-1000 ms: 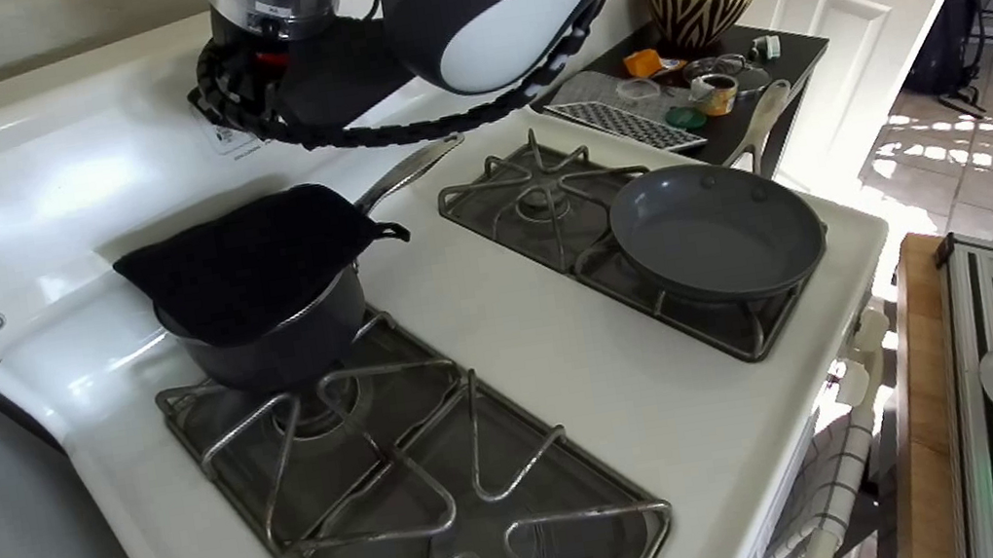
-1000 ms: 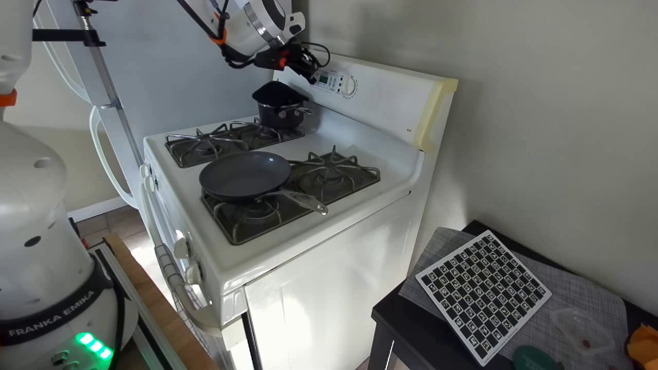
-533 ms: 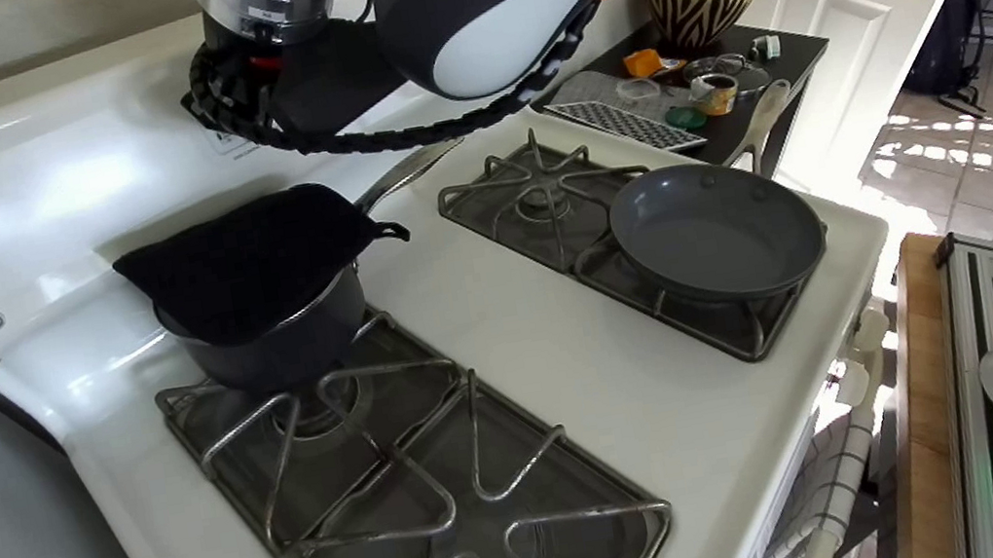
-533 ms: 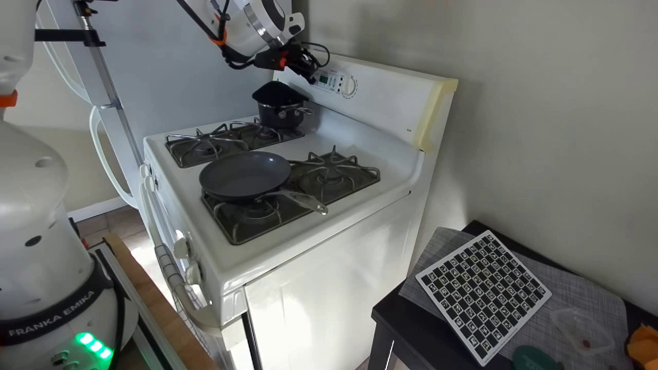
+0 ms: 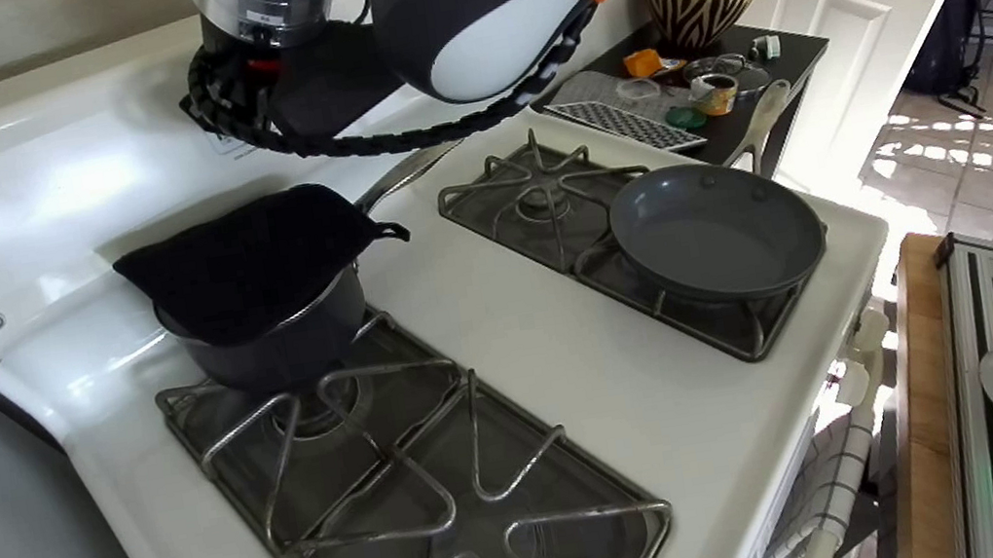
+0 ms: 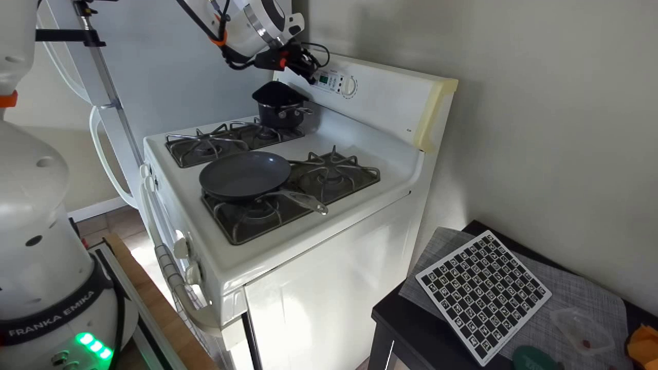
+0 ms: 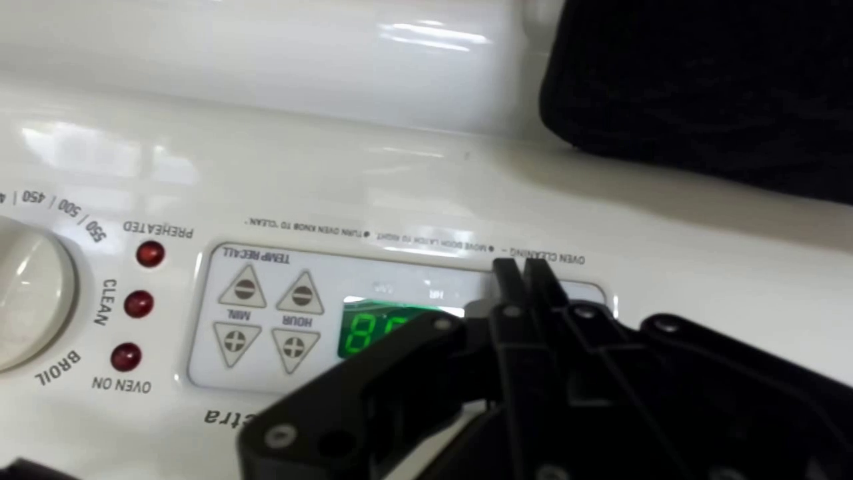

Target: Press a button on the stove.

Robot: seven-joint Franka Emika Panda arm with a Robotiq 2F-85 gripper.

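In the wrist view, the hand (image 7: 522,263) is clenched, its two fingers (image 7: 506,283) side by side before the control panel (image 7: 263,373), hiding part of the green display (image 7: 380,317); I cannot tell whether the tips touch the panel. Toward the left lie four triangular buttons (image 7: 293,345), three red lights (image 7: 138,305) and a knob (image 7: 30,293).

In an exterior view, the stove (image 6: 329,262) stands before a wall (image 6: 540,133), with the hand by its back panel (image 6: 380,97).

In an exterior view, a black cloth (image 5: 257,256) lies over a pot (image 5: 276,351) on the near grate (image 5: 384,449), and a pan (image 5: 718,231) sits on the far one.
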